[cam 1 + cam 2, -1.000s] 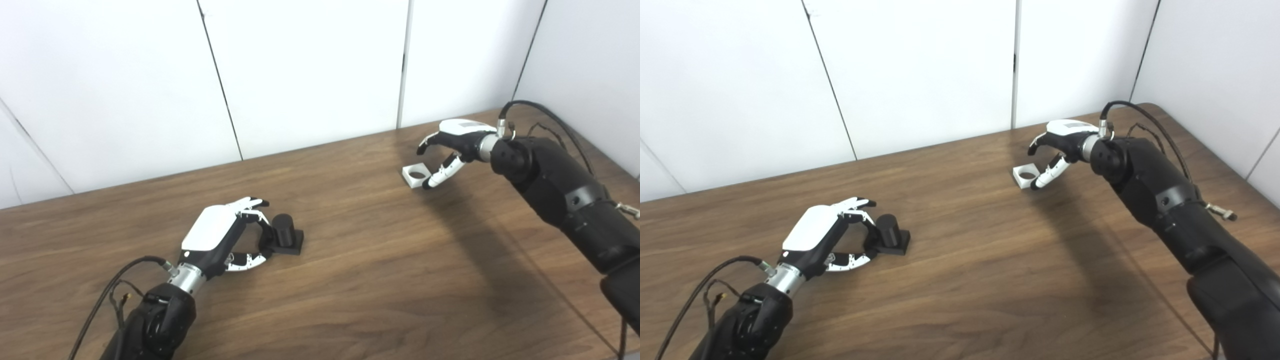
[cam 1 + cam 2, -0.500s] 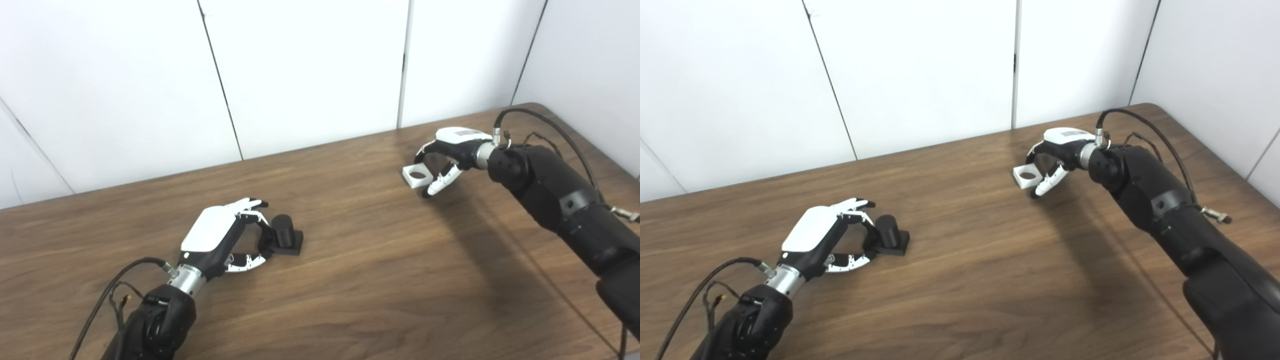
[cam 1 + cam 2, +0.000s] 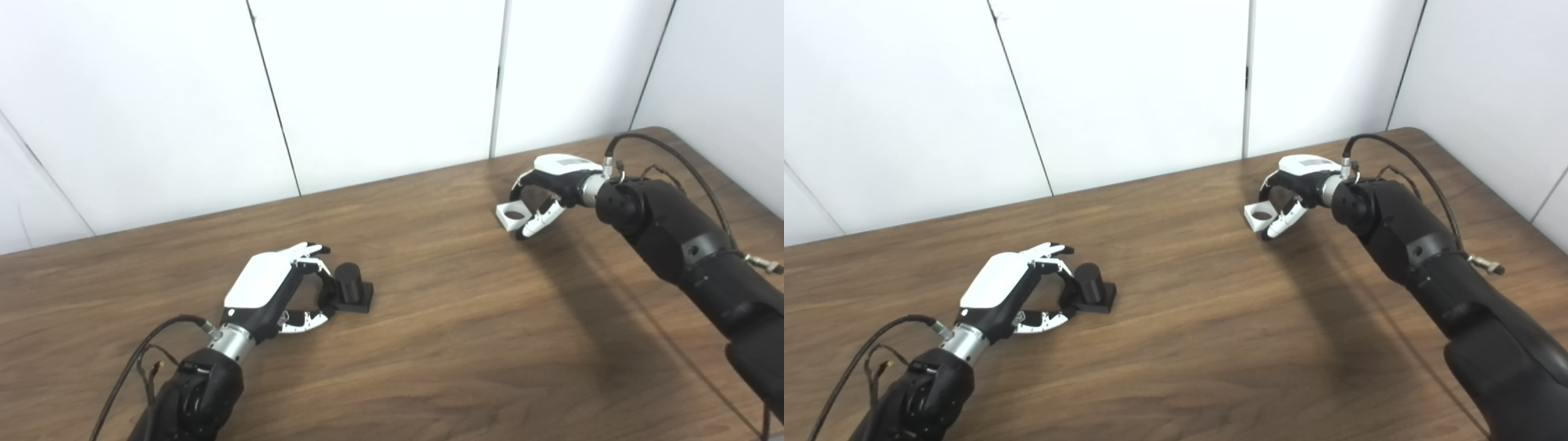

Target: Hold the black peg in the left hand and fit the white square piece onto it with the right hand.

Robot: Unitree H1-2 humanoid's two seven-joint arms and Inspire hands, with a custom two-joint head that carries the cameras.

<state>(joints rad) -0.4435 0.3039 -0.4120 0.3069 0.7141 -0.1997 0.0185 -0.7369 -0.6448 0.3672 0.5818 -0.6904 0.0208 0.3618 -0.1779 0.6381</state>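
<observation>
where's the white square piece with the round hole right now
The white square piece with the round hole sits far right on the brown wooden table, near the back wall, between the curled fingers of the right hand. It is far from the black peg.

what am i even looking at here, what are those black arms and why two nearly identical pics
These are the two arms of a humanoid robot, each ending in a mechanical hand with fingers and a thumb. The two pictures come from two cameras side by side on the robot's head, so they show one scene from slightly different spots.

On the wooden table stand two parts. The left hand has its fingers curled beside a black peg, a short cylinder on a square base that rests on the table. Far to the right, the right hand has its fingers and thumb around a white square piece with a round hole in it. Whether that grip is firm yet, or the piece lifted, I cannot tell. The hole is meant to fit over the peg.
</observation>
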